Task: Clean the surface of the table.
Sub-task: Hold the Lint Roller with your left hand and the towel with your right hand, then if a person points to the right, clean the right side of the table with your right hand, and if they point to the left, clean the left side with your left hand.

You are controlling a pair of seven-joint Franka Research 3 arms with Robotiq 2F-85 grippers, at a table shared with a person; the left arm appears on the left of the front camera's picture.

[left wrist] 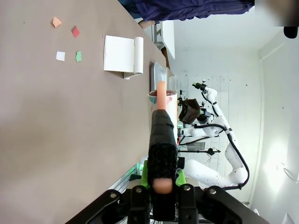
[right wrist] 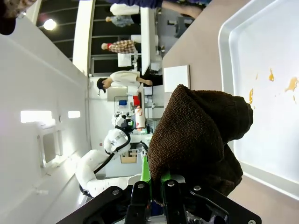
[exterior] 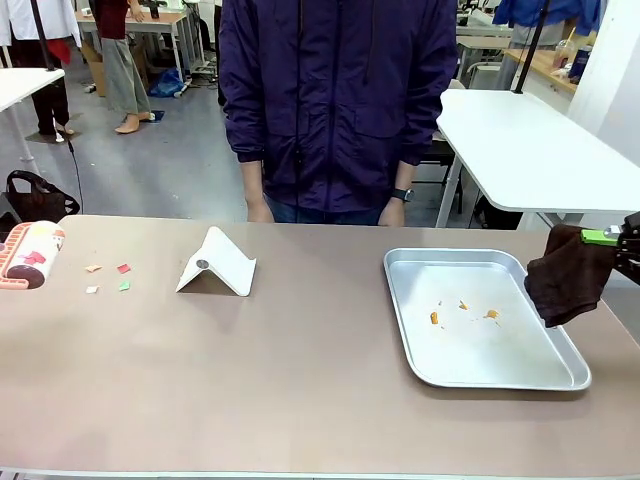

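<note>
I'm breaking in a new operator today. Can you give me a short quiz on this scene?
1. True or false: the right claw grips a dark cloth.
2. Where do the orange crumbs lie? A) in the tray B) on the cloth C) on the floor
3. Fill in: ___ paper scraps lie on the table near the roller.
Key: 1 true; 2 A; 3 four.

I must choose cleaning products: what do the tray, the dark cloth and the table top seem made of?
The tray: likely metal, steel or aluminium; silvery, shiny, reflects light.
The cloth: dark brown knitted or terry fabric; fuzzy, hangs in folds.
The table: perhaps laminate; smooth, matte beige-brown, no grain.
</note>
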